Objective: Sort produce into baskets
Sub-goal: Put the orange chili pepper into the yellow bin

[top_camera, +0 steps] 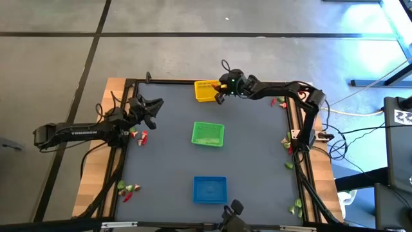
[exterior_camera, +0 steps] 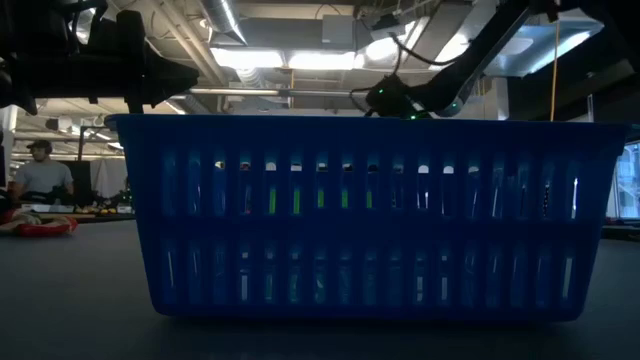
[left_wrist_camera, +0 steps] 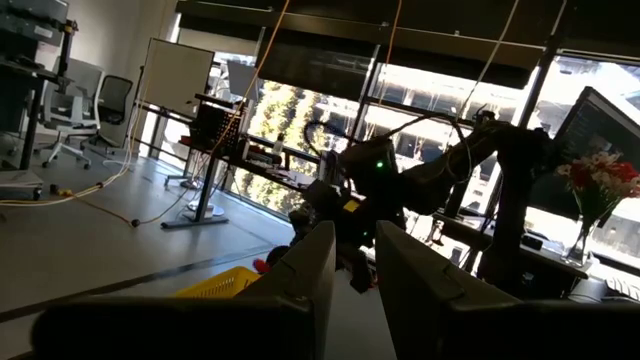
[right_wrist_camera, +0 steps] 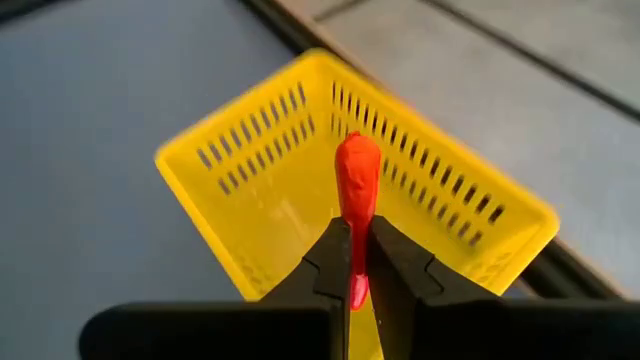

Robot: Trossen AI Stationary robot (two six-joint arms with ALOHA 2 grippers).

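Dark surface (top_camera: 257, 161) at upper centre: the right end effector (right_wrist_camera: 358, 262), clamped on a red pepper (right_wrist_camera: 356, 180), hangs over the yellow basket (right_wrist_camera: 250, 170), so releasing it comes next, I judge.

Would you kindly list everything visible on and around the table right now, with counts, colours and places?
Yellow square plastic mesh basket: one, far edge of table.
Green mesh basket: one, table centre.
Blue mesh basket: one, near edge.
Red toy pepper: one, gripped above the yellow basket.
Loose toy produce: small clusters, red and light green, along both table sides.
Person: one, seated in the background.
Right pincer: shut on the pepper.
Left pincer: raised at left side, holding nothing visible.
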